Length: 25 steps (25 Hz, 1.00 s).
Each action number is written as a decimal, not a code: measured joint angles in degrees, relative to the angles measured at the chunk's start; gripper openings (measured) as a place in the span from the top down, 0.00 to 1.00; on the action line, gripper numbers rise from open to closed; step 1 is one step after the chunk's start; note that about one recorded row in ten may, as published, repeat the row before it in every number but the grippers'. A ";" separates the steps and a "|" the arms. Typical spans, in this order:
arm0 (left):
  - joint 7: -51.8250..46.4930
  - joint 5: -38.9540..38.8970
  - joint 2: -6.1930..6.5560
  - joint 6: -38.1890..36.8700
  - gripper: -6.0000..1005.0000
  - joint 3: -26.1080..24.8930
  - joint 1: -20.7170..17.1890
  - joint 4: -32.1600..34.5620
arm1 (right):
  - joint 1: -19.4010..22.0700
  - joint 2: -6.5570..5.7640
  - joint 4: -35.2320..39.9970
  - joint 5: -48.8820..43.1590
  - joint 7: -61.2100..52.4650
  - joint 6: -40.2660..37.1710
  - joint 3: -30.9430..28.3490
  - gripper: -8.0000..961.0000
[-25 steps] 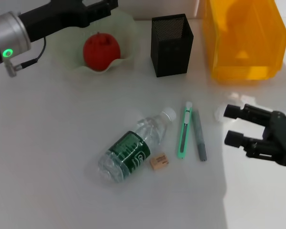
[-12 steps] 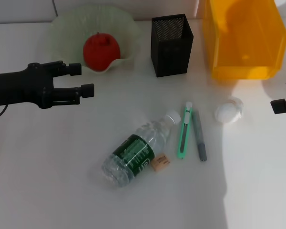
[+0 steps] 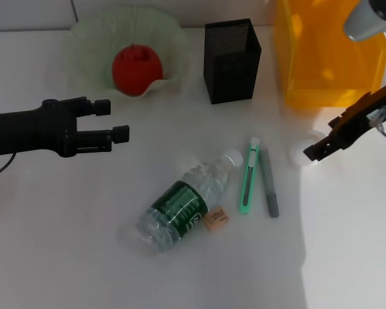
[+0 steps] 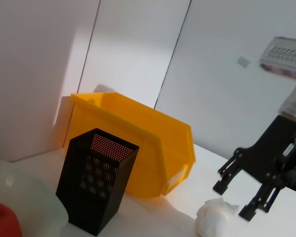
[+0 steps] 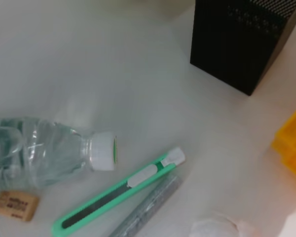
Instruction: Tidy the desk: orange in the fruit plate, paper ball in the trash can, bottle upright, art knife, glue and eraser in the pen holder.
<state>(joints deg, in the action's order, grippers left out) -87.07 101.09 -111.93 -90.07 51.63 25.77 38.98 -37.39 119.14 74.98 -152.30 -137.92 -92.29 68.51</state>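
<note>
The orange (image 3: 136,69), red in colour, lies in the pale green fruit plate (image 3: 96,32). A clear bottle (image 3: 183,207) with a green label lies on its side mid-table. Beside it are the green art knife (image 3: 247,183), the grey glue stick (image 3: 269,185) and the tan eraser (image 3: 215,219). The paper ball (image 3: 300,156) lies right of them. My right gripper (image 3: 320,138) is open just above the ball; the left wrist view shows the gripper (image 4: 234,200) over the ball (image 4: 214,220). My left gripper (image 3: 111,120) is open and empty, below the plate.
The black mesh pen holder (image 3: 230,61) stands at the back middle, and the yellow bin (image 3: 328,58) stands to its right, close behind the right arm. The right wrist view shows the bottle cap (image 5: 102,150), knife (image 5: 118,197), eraser (image 5: 14,205) and pen holder (image 5: 246,39).
My right gripper went off to the right edge, then came back in from above to hover over the paper ball. My left arm withdrew from the plate and now rests below it.
</note>
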 joint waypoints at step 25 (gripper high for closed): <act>-0.08 0.08 -0.39 1.79 0.19 -0.11 -0.74 -1.10 | 4.33 -0.07 13.28 7.28 -3.52 4.28 -11.69 0.43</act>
<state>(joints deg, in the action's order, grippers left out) -87.14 101.17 -112.32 -88.28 51.52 25.03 37.88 -33.06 119.07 88.27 -145.01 -141.44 -88.01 56.83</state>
